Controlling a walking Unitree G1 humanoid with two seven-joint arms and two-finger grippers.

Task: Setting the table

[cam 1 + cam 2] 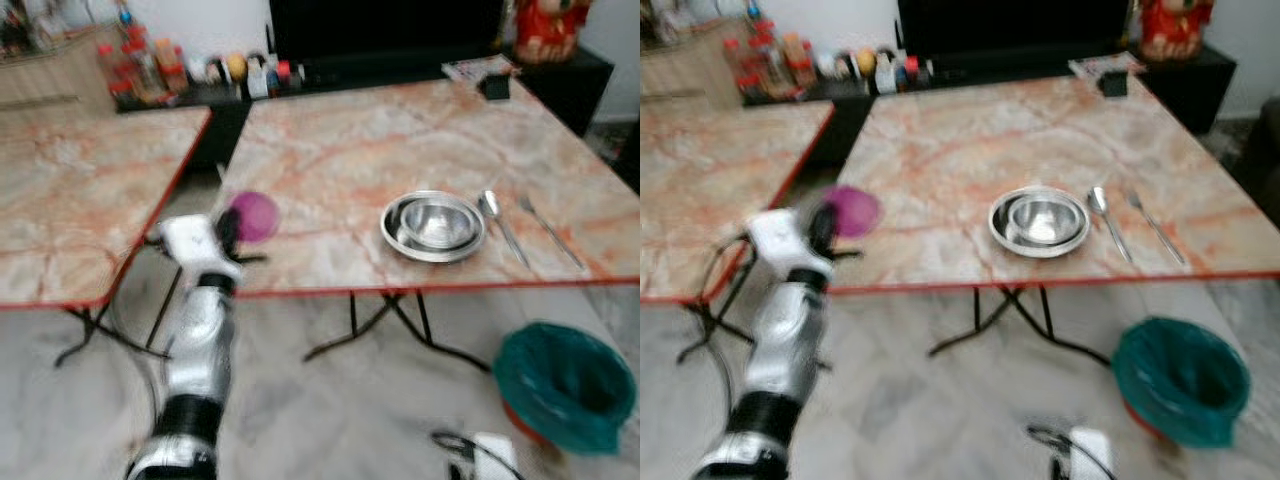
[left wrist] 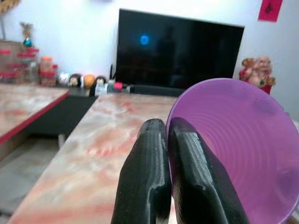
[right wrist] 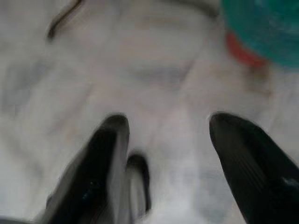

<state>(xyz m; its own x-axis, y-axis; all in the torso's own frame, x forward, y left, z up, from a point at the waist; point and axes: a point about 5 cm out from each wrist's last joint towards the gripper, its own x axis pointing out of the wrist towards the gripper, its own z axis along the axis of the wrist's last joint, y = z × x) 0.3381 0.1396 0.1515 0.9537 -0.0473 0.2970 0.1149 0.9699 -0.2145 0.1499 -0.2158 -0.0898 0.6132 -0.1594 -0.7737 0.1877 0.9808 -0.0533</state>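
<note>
From the head camera, a marble-topped table [image 1: 400,140] with a red edge stands ahead, and the left gripper [image 1: 228,232] reaches up to its near left corner, holding a purple cup [image 1: 253,216] just above that corner. Well to the right of the cup on the table sits a metal plate [image 1: 432,227] with a metal bowl [image 1: 436,222] inside it; a spoon [image 1: 497,222] lies just right of the plate and a fork [image 1: 548,230] just beyond the spoon. A second table [image 1: 80,200] stands to the left of the first, and a green-lined bin [image 1: 563,385] sits on the floor below the table's near right side. From the left wrist, the two black fingers [image 2: 145,177] are pressed together on the rim of the purple cup, with the tabletop stretching toward a dark television [image 2: 177,51] behind. From the right wrist, the right gripper [image 3: 168,154] hangs over the pale floor [image 3: 140,70] with its fingers spread wide apart, the bin near it.
</note>
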